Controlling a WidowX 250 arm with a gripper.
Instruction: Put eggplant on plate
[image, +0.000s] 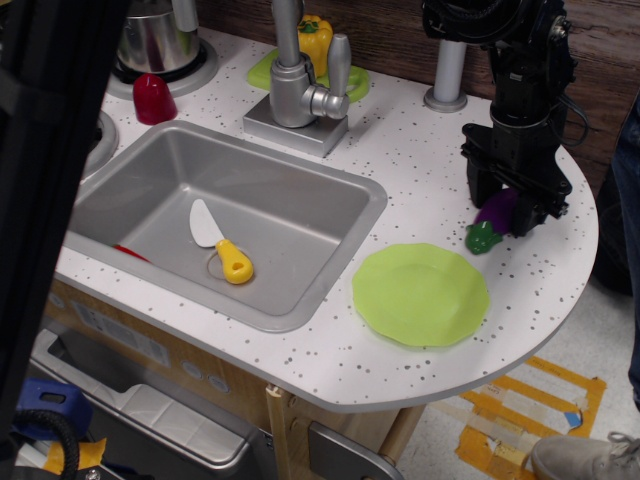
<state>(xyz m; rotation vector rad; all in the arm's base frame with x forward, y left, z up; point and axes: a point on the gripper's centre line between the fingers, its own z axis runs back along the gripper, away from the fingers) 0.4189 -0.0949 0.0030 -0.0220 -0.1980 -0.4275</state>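
Item: eggplant (493, 219), grasp step, not yet on plate (421, 295).
Gripper (510, 208) straddles it, grip uncertain; next: lift, carry to plate.

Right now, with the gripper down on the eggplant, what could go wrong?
1. The gripper covers only the rear of the eggplant; the stem end sticks out, so it may pivot or slip when lifted. Whether the jaws have closed cannot be told.
2. The eggplant lies near the counter edge; a slip could send it to the floor.
3. The plate also sits near that edge, so a low carry could nudge it.
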